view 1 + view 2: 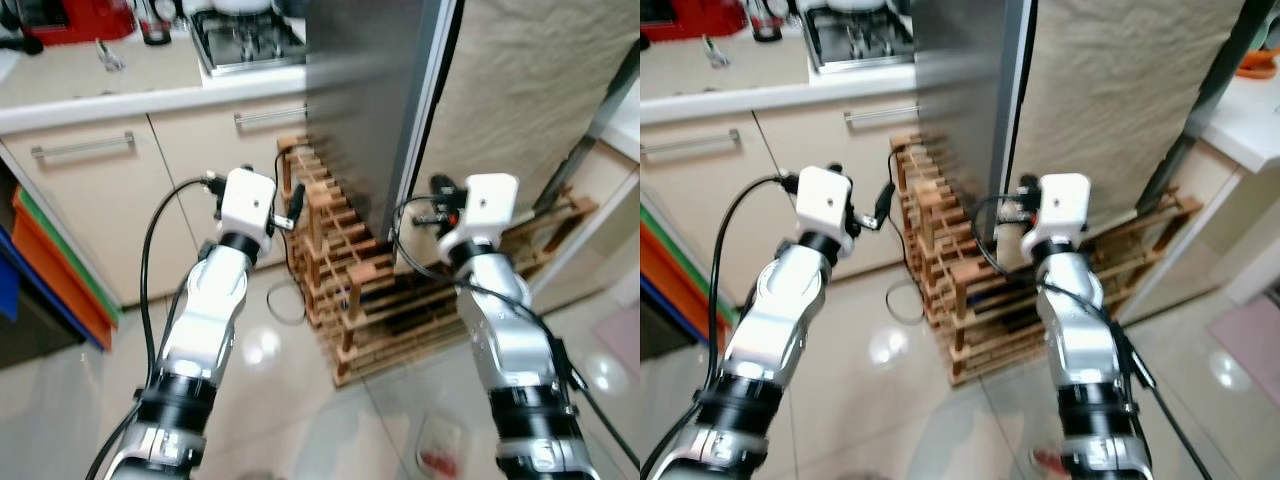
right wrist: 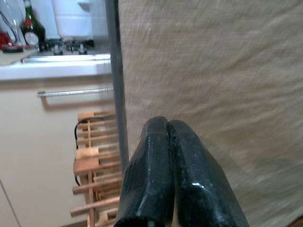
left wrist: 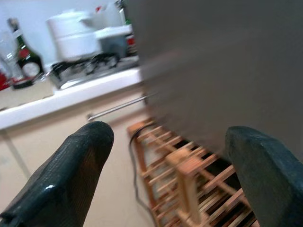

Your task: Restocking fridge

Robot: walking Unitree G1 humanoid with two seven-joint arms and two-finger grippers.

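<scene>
Nothing looks restocked yet: the fridge [image 1: 370,110] stands shut straight ahead (wooden rack [image 1: 345,290] at its foot), with the left gripper [image 3: 170,175] held wide apart and the right gripper [image 2: 168,165] pressed together, both empty before its door.

The tall grey fridge [image 1: 370,100] stands upright beside the counter, its door edge facing forward

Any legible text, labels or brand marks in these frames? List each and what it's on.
None can be read.
Dark bottle on the counter: its round label is too blurred to read.
Fridge door, wooden rack and both grippers carry no visible markings.
</scene>
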